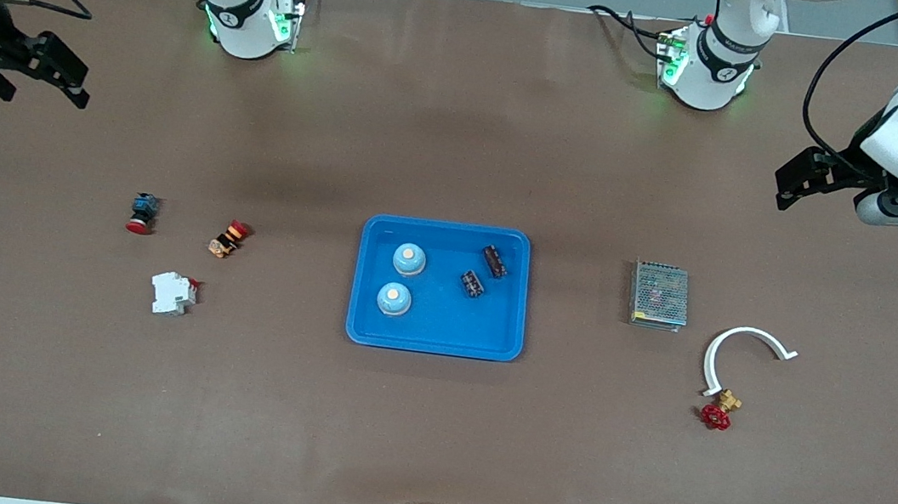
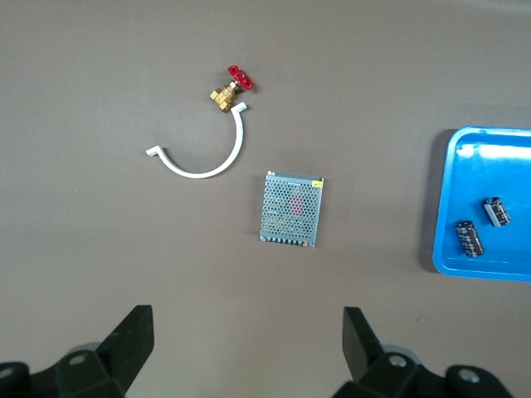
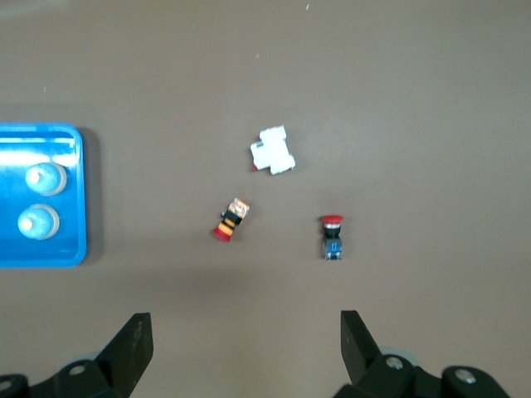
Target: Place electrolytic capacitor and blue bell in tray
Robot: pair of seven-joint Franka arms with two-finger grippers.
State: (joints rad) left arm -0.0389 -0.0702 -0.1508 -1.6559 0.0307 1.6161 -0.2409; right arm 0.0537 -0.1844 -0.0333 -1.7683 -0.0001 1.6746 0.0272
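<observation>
Both blue bells [image 1: 408, 260] and both electrolytic capacitors [image 1: 495, 261] already in blue tray [image 1: 434, 343]. Left gripper [image 2: 245, 332] and right gripper [image 3: 242, 336] high over worktop ends, jaws wide, empty. Probably nothing left to place.

Bright blue tray [image 1: 434, 336], two pale blue bells [image 1: 409, 259] inside, black capacitors [image 1: 494, 261] too; brown counter [image 1: 426, 438], silvery mesh box [image 1: 659, 296], red-handled brass valve [image 1: 719, 409].

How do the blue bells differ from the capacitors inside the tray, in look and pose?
The two blue bells are light blue, round domes with a pale button on top, standing upright; the two capacitors are dark cylinders lying on their sides. The bells sit toward the right arm's end of the tray, the capacitors toward the left arm's end. Both pairs rest inside it.
</observation>
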